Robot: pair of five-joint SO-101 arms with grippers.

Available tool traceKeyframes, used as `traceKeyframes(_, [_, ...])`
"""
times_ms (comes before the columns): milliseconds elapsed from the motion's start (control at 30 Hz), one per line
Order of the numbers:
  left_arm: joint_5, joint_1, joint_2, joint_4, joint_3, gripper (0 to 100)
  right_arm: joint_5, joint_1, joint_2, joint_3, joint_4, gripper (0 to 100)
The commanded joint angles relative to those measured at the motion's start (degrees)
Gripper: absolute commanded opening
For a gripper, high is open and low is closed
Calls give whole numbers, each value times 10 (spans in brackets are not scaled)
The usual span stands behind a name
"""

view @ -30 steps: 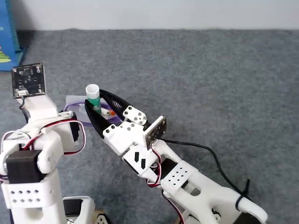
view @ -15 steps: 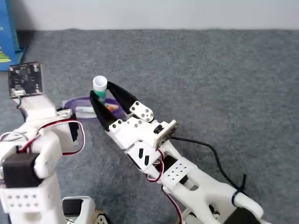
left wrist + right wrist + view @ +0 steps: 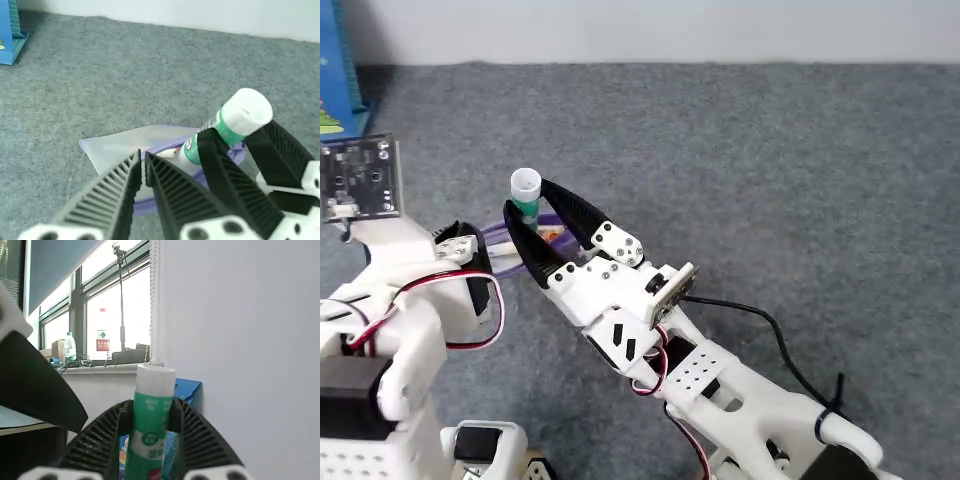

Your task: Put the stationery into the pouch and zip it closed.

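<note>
The glue stick (image 3: 525, 196) was held upright over the pouch (image 3: 496, 236) with its white cap uppermost, presumably so that it could be lowered base-first through the pouch's mouth. Whether its lower end was already inside that mouth or just above it could not be told. The stick was clamped about its green barrel by the right gripper (image 3: 527, 206). The 2 black jaws were spread only as wide as the tube, 1 on each side.

The pouch, translucent with purple edging, was held up above the grey carpet (image 3: 770, 150) by the left gripper. A small white and orange item (image 3: 169, 152) was seen already inside it.

The left gripper (image 3: 142, 164) was set at the pouch's edge, its jaws drawn almost together with only a thin slit between them. The pouch's rim appeared to be pinched there, though the contact itself was hidden by the jaws. That hold was judged to be meant to steady the pouch and hold its mouth open. The zip was judged not yet closed.
</note>
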Motion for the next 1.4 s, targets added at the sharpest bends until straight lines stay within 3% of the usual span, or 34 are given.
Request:
traceKeyframes(0, [4,2,0,4,-14,11,-26,-3,12,-11,-11,8])
traceKeyframes(233, [-18,-89,3,10,15,11,-30,24,62,-51,-12,8])
traceKeyframes(433, [-38,-88,4,-36,82,17,-30,19,83,-69,-11,8])
traceKeyframes(733, [-34,-88,4,-62,105,171,-30,13,85,-68,-11,8])
traceKeyframes(1100, [-33,-86,-2,-47,54,171,-30,13,86,-66,-10,8])
traceKeyframes(1367, [-28,-30,-1,-29,41,171,-30,15,86,-65,-10,8])
